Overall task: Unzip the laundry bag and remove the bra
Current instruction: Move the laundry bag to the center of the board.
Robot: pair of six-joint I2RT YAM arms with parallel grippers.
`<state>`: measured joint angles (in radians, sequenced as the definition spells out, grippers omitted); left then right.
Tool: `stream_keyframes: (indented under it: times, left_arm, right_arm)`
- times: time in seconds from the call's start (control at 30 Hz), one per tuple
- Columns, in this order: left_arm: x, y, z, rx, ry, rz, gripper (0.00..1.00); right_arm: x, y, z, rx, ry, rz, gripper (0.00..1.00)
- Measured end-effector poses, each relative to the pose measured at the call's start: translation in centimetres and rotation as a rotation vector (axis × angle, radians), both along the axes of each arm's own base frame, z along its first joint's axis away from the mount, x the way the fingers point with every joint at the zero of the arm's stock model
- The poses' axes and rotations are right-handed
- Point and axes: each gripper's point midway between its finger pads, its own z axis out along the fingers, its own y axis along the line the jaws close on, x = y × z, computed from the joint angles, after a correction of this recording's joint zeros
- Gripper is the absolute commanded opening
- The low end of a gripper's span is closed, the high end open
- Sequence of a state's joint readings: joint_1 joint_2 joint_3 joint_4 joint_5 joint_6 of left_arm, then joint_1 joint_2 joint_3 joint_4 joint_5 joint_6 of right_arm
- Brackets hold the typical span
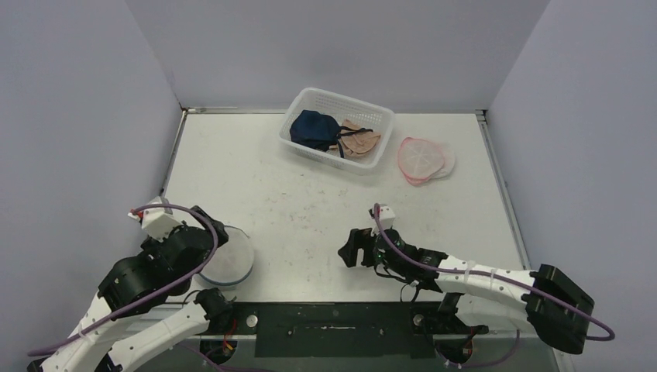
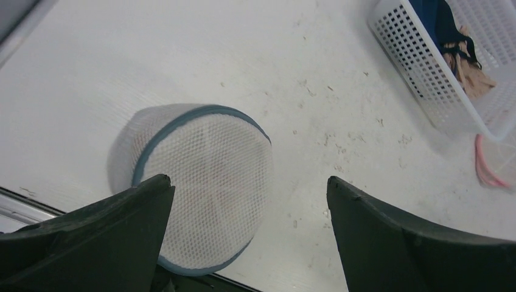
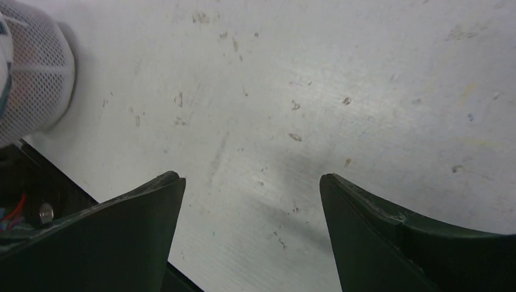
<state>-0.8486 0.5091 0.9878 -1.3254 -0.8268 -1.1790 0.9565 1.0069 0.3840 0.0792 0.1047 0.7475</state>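
Right, spotting the laundry bag (image 1: pixel 230 262) at the counter's (image 1: pixel 310 194) near-left edge, just under and ahead of the wide-open, empty left jaws; finding the right jaws spread and empty too, well apart to its right, yet favouring the right arm

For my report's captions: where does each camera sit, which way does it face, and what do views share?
Top external: fixed above, behind the arms, looking down on the table; both arms show.
Left wrist: on the left arm, facing the laundry bag and basket; open left end effector shows.
Right wrist: on the right arm, facing the table; open right end effector shows.
Shared: laundry bag, in all three.
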Motion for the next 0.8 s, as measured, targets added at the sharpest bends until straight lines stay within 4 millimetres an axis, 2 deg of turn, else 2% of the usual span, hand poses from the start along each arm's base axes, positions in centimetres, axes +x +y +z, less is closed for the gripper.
stream_keyframes:
  times: [0.07,0.17,0.3,0.4,0.53,0.57,0.67,0.73,0.8]
  left_arm:
    - [-0.3,1.2,1.0,0.037,-0.002,0.035,0.96]
    - [-0.2,2.3,2.4,0.081,-0.013,0.083,0.96]
    - [0.1,2.4,2.2,0.144,0.024,0.101,0.96]
    - [0.3,2.0,1.9,0.143,0.036,0.095,0.96]
    - [0.0,1.6,1.2,0.076,0.008,0.068,0.96]
    - [-0.1,1.5,0.9,0.053,-0.002,0.06,0.96]
    - [-0.2,1.2,0.2,0.025,-0.008,0.039,0.96]
    - [-0.1,0.7,-0.2,0.022,-0.002,0.023,0.96]
    - [0.1,0.3,-0.4,0.019,-0.002,0.011,0.96]
  right_arm:
    - [-1.2,0.5,-1.9,-0.033,0.029,0.042,0.84]
    - [-2.2,2.2,-2.6,-0.026,0.035,0.095,0.86]
    - [-2.7,4.8,-3.1,0.038,0.056,0.148,0.89]
    - [-2.9,7.6,-3.3,0.116,0.102,0.197,0.91]
    - [-2.6,13.8,-1.9,0.257,0.163,0.286,0.91]
    - [-2.4,16.1,-0.9,0.307,0.17,0.317,0.91]
    - [-2.4,21.0,1.8,0.431,0.173,0.391,0.9]
    - [-2.7,22.7,2.7,0.48,0.177,0.42,0.89]
    - [-3.1,24.2,2.8,0.506,0.201,0.441,0.88]
